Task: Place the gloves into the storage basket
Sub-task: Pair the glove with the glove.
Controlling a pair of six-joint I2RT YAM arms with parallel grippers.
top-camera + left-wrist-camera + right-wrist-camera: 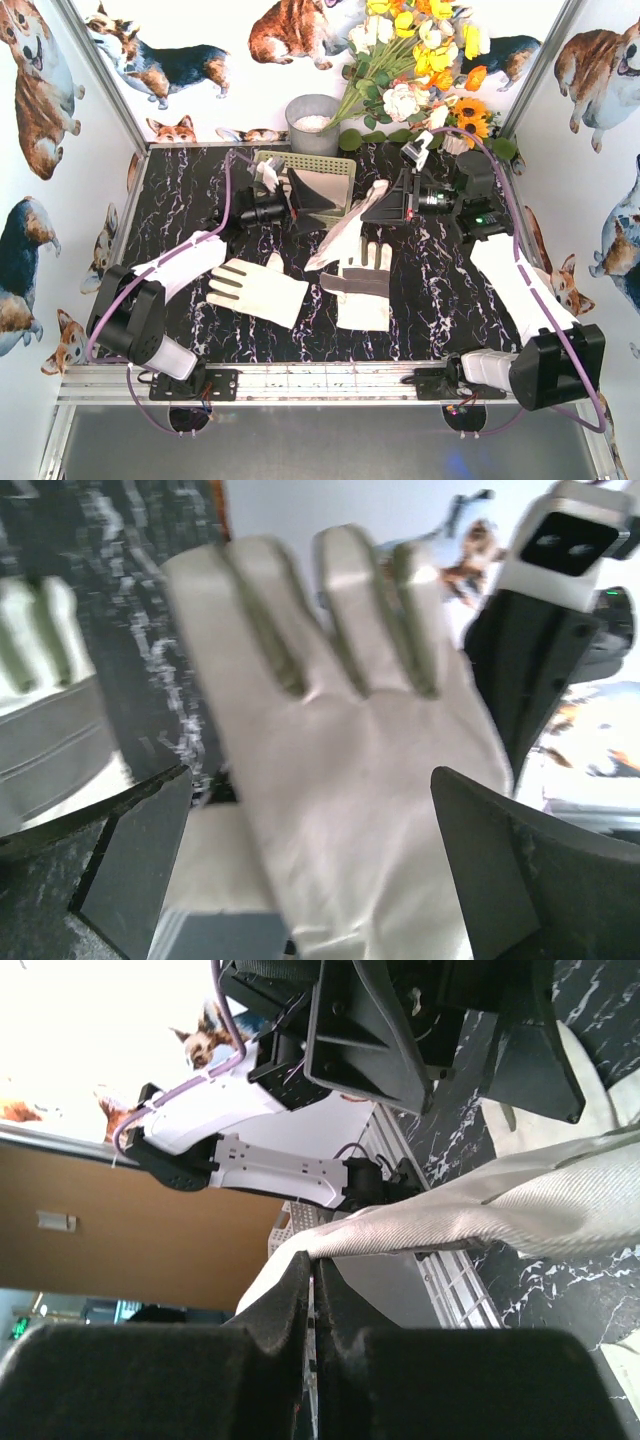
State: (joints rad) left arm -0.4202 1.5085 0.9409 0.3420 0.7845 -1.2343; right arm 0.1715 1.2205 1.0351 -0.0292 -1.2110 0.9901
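Observation:
My right gripper is shut on the edge of a cream-white glove that hangs slanting down to the left above the table; in the right wrist view its fingertips pinch the fabric of this glove. My left gripper stands wide open just in front of the storage basket. In the left wrist view the same glove spreads between the open fingers, gripped by neither. Two more gloves lie flat: one at left, one with grey patches at centre.
A round grey pot stands behind the basket, with a bunch of flowers at the back right. Printed walls close in the black marbled table on three sides. A metal rail runs along the near edge.

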